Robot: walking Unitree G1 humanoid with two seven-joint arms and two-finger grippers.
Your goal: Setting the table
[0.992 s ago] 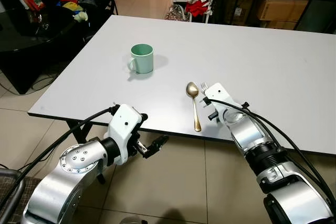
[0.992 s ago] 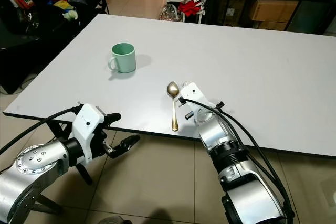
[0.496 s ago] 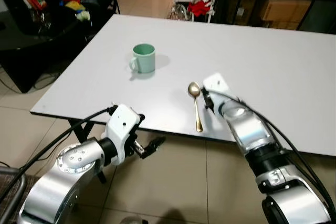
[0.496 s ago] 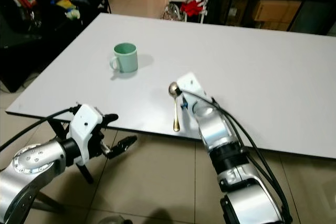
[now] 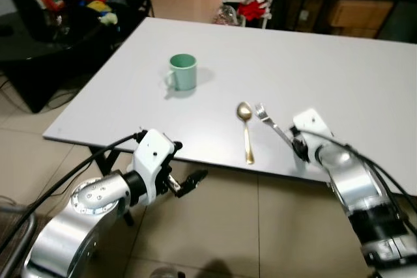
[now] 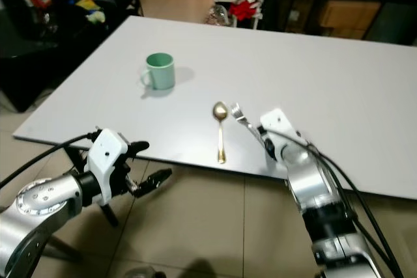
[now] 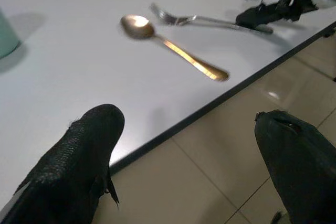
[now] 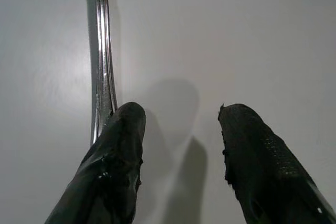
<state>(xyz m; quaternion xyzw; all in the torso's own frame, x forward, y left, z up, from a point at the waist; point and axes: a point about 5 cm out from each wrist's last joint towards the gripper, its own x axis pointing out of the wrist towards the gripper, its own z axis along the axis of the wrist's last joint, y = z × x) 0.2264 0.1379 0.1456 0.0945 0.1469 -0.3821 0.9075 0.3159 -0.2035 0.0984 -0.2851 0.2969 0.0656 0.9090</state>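
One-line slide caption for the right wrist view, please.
Right tool open over the white table, one finger touching the handle end of the silver fork lying flat there.

No text can be read; distant packaging seems blurred.

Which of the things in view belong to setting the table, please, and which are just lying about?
Part of the job:
- fork, on the table, by the open right pincer
- spoon, beside the fork
- green mug, farther back

Just lying about:
- bright clutter on the dark furniture beyond the table's left corner
- cardboard box on the shelf behind
- red cloth on the white rack
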